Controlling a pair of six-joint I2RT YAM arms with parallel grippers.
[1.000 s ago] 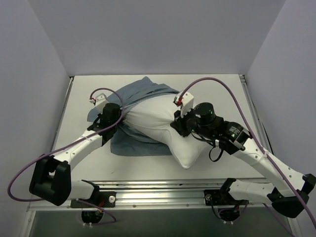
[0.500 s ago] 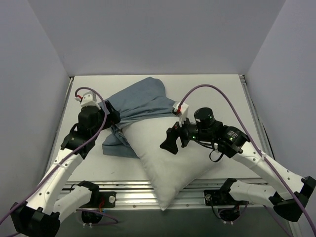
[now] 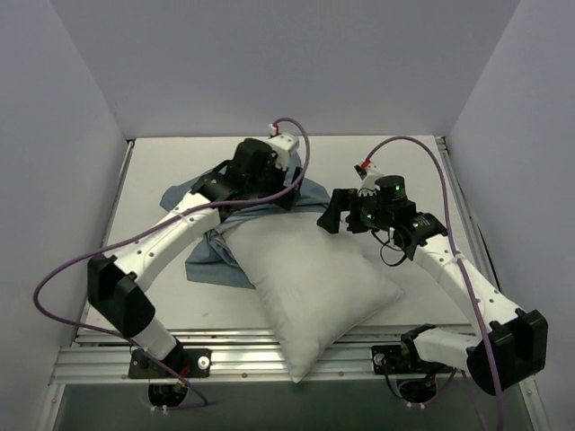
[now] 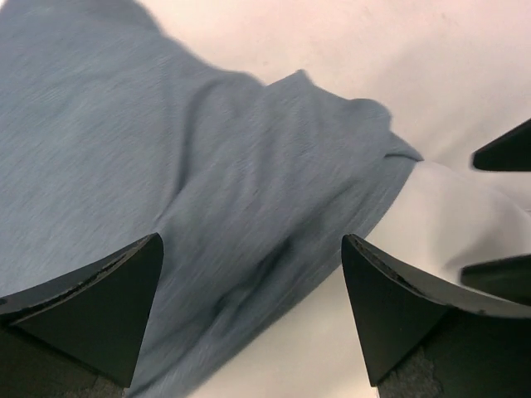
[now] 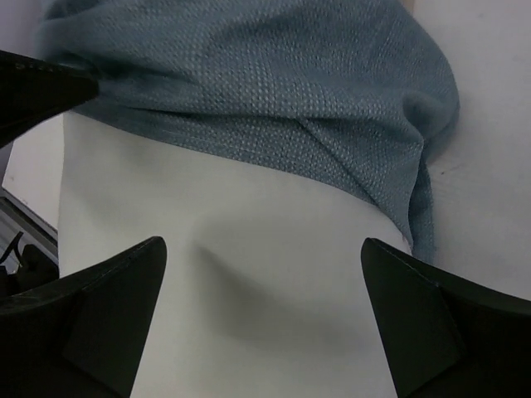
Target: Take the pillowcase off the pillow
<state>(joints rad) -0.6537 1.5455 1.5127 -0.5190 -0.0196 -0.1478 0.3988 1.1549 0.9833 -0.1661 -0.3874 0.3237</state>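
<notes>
Item: pillow (image 3: 314,287), plain white, plump and rectangular. It lies diagonally across the near half of the table (image 3: 404,162), with its nearest corner hanging over the aluminium rail (image 3: 260,347) at the table's front edge. Item: pillowcase (image 3: 211,262), blue-grey woven fabric, crumpled on the table at the pillow's far left. One bunch lies flat beside the pillow's left edge, and another fold spreads along and over its far end. The right wrist view shows the pillowcase (image 5: 290,83) draped across the top of the pillow (image 5: 207,215), touching it; whether that end sits inside the cover cannot be told. Item: left end effector (image 3: 289,192), above the far fold of the pillowcase and reaching in from the left. Its fingers are spread wide and grip nothing. In the left wrist view this end effector (image 4: 250,240) hangs over rumpled pillowcase (image 4: 166,166), with a patch of pillow (image 4: 448,215) at lower right and bare table (image 4: 415,50) beyond. Item: right end effector (image 3: 329,215), just right of the left one, above the pillow's far end, fingers spread wide and empty. In the right wrist view it (image 5: 261,245) frames white pillow below the blue fold. Fittings: a purple cable (image 3: 296,144) on each arm.
</notes>
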